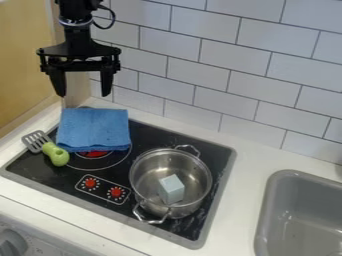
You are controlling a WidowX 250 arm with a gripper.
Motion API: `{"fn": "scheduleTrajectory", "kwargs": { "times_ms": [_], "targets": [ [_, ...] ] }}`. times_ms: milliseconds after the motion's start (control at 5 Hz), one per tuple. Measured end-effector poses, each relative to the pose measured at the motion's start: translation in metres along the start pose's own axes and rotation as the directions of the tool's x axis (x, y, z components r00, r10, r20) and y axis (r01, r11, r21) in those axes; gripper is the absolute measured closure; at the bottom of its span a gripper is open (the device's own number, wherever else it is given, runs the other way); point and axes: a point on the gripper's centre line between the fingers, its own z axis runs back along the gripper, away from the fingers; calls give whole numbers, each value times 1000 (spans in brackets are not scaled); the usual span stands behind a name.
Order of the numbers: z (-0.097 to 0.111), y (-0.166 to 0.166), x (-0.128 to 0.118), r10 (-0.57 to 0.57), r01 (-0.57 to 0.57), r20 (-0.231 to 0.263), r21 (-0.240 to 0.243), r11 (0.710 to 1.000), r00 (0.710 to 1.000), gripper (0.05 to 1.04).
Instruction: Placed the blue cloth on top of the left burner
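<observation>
Cloth [93,129] lay folded at left of the frame, over the upper part of the left burner [92,154], presumably its goal, while I had the gripper [83,95] spread at upper left, 2 fingers apart, probably to clear it.

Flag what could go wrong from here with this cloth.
The blue cloth leaves the near part of the left burner bare, so the placement may fall short. Nudging it nearer could shift the spatula, which lies close by its corner. The open tool, if lowered, might snag or drag the cloth.
</observation>
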Motion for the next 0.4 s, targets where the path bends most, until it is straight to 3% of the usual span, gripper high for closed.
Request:
{"fn": "scheduleTrajectory", "kwargs": {
  "times_ms": [400],
  "targets": [
    [8, -1, -7, 1, -1, 17, 8, 1000, 1000, 85]
  ]
}}
